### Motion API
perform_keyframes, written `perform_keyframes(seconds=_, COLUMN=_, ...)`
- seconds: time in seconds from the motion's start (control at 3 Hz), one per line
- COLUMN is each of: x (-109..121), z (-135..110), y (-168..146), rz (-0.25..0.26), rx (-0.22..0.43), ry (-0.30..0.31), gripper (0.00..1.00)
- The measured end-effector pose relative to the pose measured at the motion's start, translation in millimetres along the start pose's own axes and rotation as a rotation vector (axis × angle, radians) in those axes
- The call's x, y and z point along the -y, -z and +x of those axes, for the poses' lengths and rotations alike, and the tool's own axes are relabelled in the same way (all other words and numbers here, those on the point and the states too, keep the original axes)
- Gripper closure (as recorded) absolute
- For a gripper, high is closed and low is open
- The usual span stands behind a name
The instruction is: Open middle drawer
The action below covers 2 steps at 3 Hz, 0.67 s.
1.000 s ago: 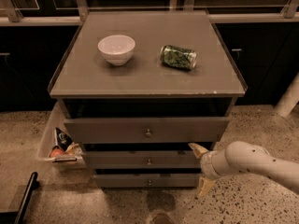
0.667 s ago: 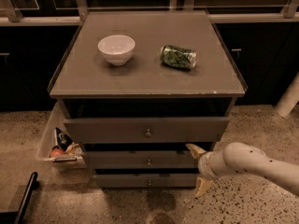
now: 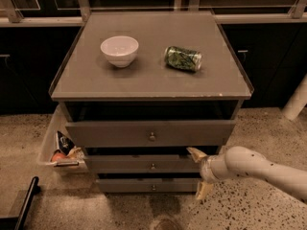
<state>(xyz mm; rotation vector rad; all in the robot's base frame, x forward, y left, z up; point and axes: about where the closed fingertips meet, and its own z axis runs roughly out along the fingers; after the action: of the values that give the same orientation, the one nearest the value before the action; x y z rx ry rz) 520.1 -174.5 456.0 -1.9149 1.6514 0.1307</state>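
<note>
The claw (image 3: 199, 171) hangs at the right end of the middle drawer (image 3: 139, 163), low in front of the cabinet, on a pale arm (image 3: 261, 167) that reaches in from the right. Its two fingers are spread wide, one above the other. The upper tip sits at the dark gap over the drawer front, and the lower tip points down beside the bottom drawer (image 3: 139, 185). That stance suggests a grip on the edge of the front rather than on the knob (image 3: 152, 166), which is well apart from the claw at mid-front. Nothing is held between the fingers.

The middle drawer is the second of three fronts. It looks shut or barely out, and I cannot tell which. The top drawer (image 3: 144, 131) above it is shut, and its front sits just above the middle one. This is the main obstacle, since it leaves the upper finger little room and shades the gap the finger must enter.

A white bowl (image 3: 119, 50) stands on the surface (image 3: 153, 83), and a green can (image 3: 183, 58) lies on its side. They are well apart from each other and far from the work. A pale bin (image 3: 47, 145) with packets stands against the cabinet's left side, out of the drawer's path. The floor in front of the drawers is bare, so the pull outward seems unhindered.
</note>
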Motion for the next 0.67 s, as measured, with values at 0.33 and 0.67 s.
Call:
perform_keyframes(seconds=0.33, x=3.4, z=6.0, y=-18.7, rz=-0.006, rx=0.015, ry=-0.009, gripper=0.0)
perform_keyframes(seconds=0.67, x=5.2, z=15.7, y=-41.4, rz=-0.024, rx=0.027, ry=-0.036, gripper=0.0)
